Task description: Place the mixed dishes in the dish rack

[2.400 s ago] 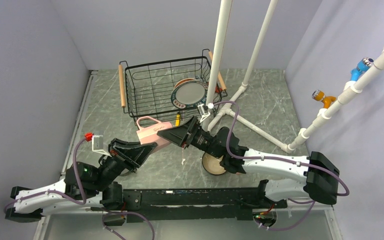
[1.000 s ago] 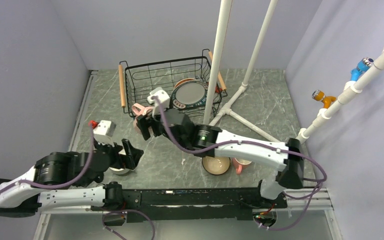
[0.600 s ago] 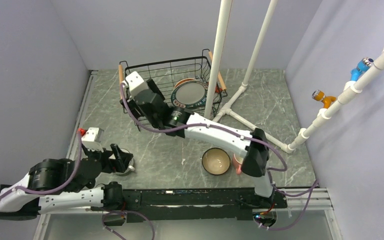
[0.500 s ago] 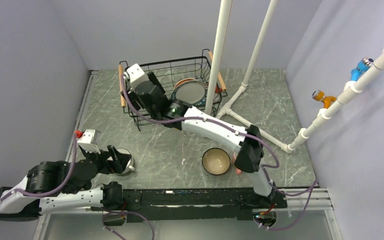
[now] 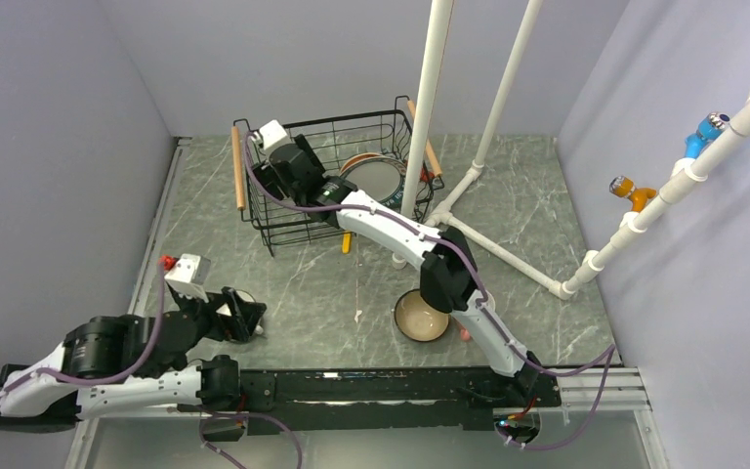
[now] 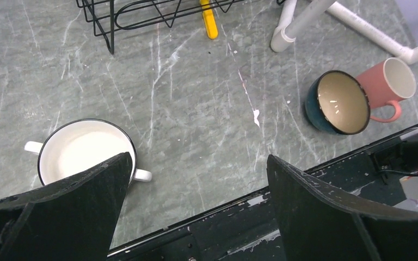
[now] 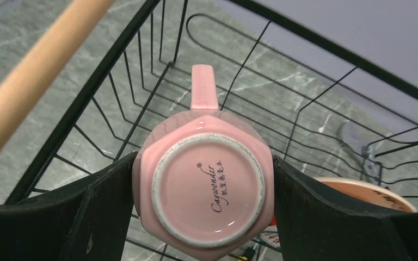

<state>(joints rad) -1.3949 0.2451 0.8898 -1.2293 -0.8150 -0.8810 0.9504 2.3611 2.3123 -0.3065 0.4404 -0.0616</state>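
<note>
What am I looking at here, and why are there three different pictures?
Two robot arms bolted to a table, each ending in a two-finger gripper. One picture looks down from above; the other two come from cameras on the wrists. The right gripper holds a pink mug, bottom toward its camera, over the dish rack, which already holds a plate. The left gripper is open and empty above a white cup. A blue bowl, another pink mug and a yellow tool sit on the table.
</note>
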